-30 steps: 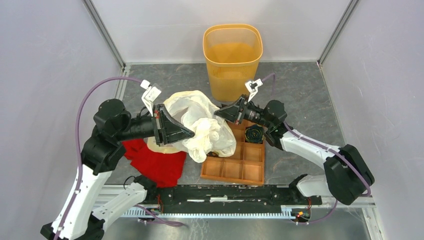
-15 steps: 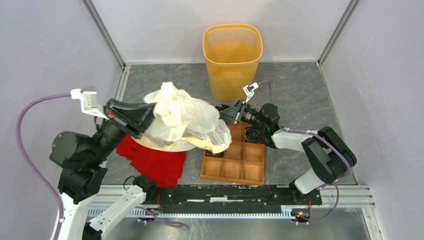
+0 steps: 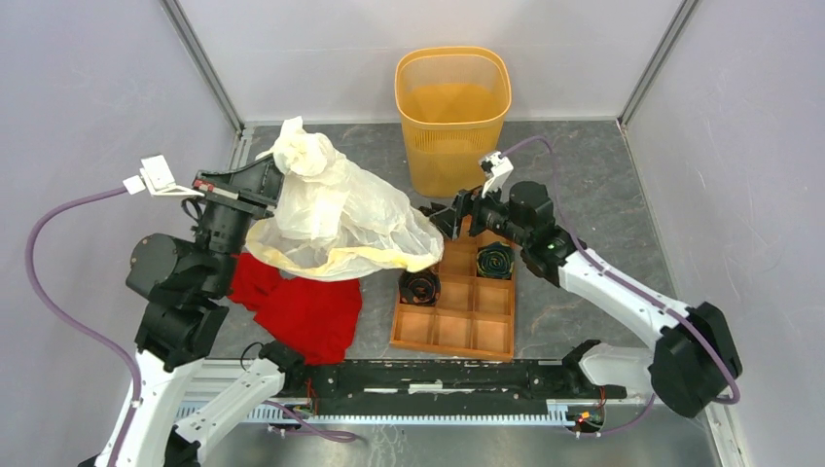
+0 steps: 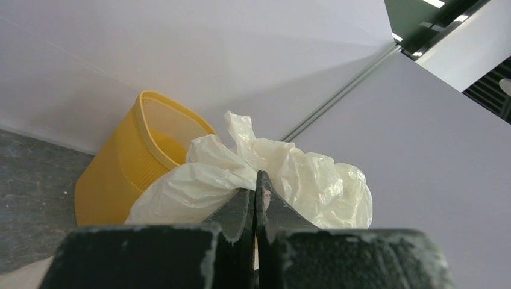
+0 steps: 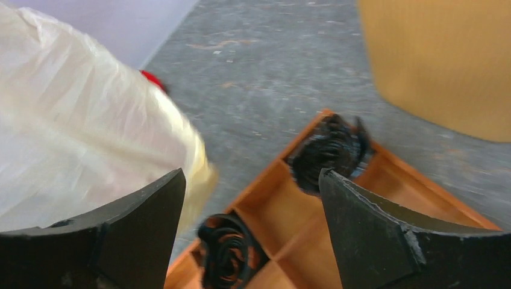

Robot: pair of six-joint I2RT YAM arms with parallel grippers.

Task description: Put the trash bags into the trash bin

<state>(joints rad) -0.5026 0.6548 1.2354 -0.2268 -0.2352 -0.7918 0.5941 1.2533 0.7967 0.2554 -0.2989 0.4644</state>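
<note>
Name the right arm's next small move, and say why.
Probably shift the right gripper toward the trash bag and close on its edge: it hangs open beside the film, while the left gripper alone pinches the bag, away from the trash bin.

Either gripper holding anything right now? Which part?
Left gripper pinches a bunched fold of the trash bag; right gripper is open, holding nothing.

Top camera looks steeply down from 6 o'clock over the whole bench [image 3: 603,175]. Left wrist camera faces 2 o'clock, right wrist 9 o'clock, both close in; all share the trash bin [image 3: 452,107].
</note>
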